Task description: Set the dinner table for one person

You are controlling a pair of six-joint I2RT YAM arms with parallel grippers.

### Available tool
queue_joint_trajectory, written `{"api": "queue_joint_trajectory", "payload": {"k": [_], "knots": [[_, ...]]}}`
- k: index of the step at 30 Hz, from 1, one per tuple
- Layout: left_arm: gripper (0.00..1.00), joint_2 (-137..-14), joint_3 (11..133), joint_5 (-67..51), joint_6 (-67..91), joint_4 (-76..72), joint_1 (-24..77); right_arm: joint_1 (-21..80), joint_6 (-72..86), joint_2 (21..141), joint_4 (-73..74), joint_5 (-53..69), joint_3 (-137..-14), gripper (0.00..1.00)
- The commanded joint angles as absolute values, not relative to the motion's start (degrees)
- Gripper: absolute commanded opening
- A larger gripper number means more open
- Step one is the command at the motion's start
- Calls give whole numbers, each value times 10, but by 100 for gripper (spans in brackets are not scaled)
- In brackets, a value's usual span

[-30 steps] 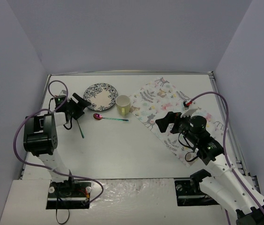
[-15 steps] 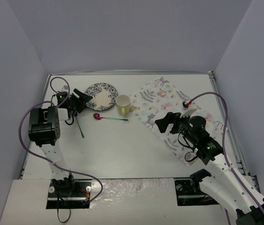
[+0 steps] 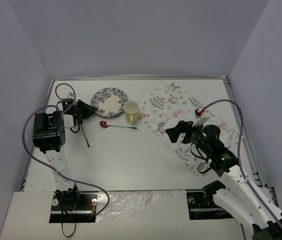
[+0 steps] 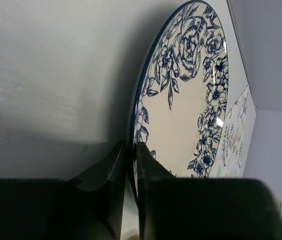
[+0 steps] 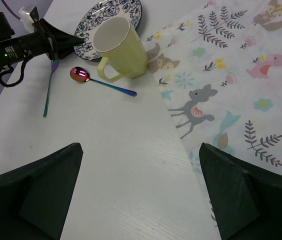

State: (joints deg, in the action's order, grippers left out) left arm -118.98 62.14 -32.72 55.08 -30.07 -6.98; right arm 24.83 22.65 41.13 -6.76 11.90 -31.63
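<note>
A blue-flowered plate lies at the back left of the white dinner table. My left gripper is shut on the plate's near-left rim; in the left wrist view the rim runs straight in between the two pressed fingers. A yellow cup stands right of the plate, at the edge of the pastel animal-print cloth. An iridescent spoon lies before the cup. A green fork lies below the left gripper. My right gripper hovers open and empty over the cloth's left edge.
Grey walls enclose the table on three sides. The table's metal rim runs along the right, close to the cloth. A purple cable loops beside the left arm. The right wrist view shows cup, spoon and fork ahead of it.
The left gripper has moved right to the plate and closed on its rim. The right arm has hardly moved.
</note>
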Motion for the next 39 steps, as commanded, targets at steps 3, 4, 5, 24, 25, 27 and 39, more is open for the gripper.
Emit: {"api": "queue_joint_trajectory", "payload": {"k": [3,4,5,24,25,27,39], "knots": [[0,-1168,620,-323,555,-299,-77,249,231,405,-113,128,-312,100],[0,-1160,618,-325,560,-304,-81,249,233,403,-112,129,-312,100],[0,-1153,618,-327,565,-306,-83,249,234,402,-112,129,-312,100],[0,-935,623,-386,705,-375,-125,249,271,386,-103,133,-331,100],[0,-914,626,-388,704,-365,-127,249,271,383,-99,133,-335,100],[0,-882,630,-393,700,-339,-127,249,272,380,-91,132,-348,100],[0,-806,719,-371,635,-124,33,249,264,347,-6,100,-428,100]]}}
